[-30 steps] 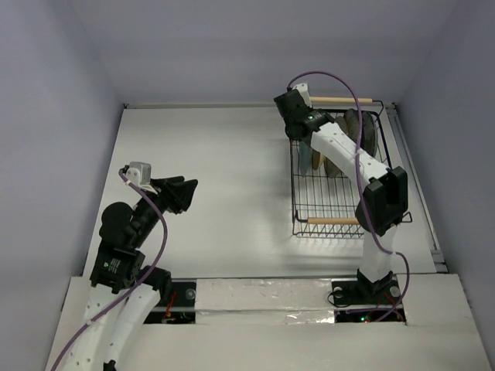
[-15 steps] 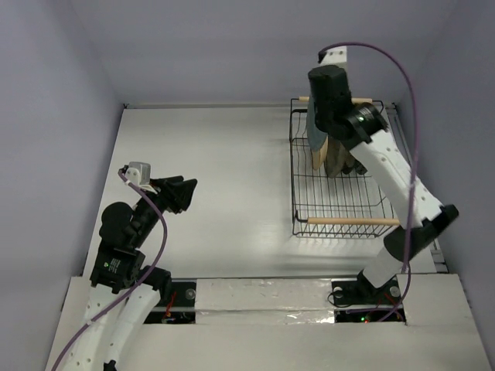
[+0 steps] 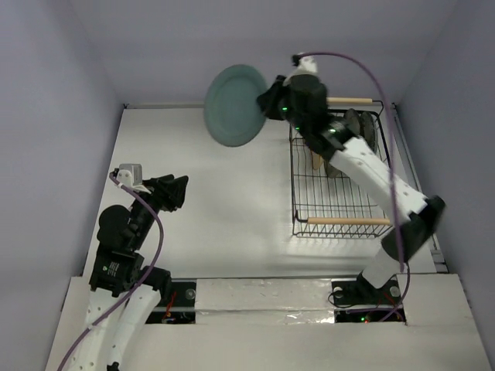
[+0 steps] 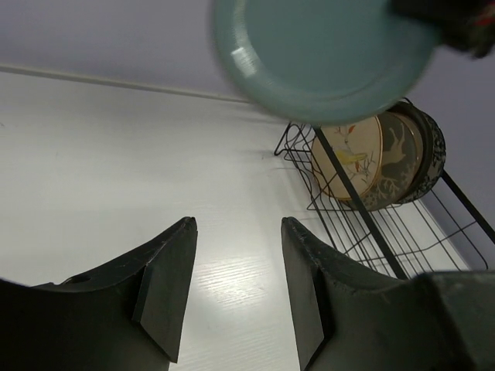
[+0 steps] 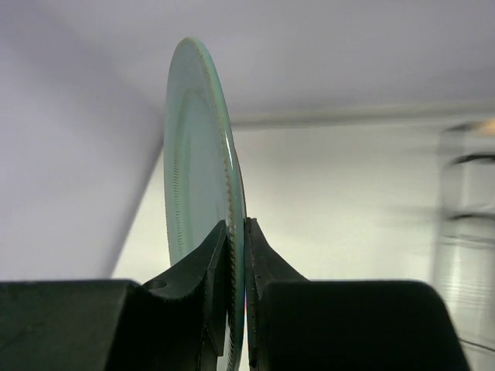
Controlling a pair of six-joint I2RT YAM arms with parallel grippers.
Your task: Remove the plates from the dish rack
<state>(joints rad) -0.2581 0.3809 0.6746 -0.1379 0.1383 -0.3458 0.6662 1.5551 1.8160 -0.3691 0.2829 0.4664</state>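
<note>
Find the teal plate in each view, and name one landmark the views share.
Top external: teal plate top centre, in the air left of the dish rack.
Left wrist: top edge, right of centre, above the rack.
Right wrist: edge-on, left of centre, clamped in the right pincer.
Shared landmark: the dish rack, only a blur at the right edge in the right wrist view.

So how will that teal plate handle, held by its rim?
Probably rigid: the teal plate shows no sag held by one edge. Glossy glaze looks slippery, and the right hand pinches only the rim, so it might pivot. Looks ceramic, likely fragile.
</note>
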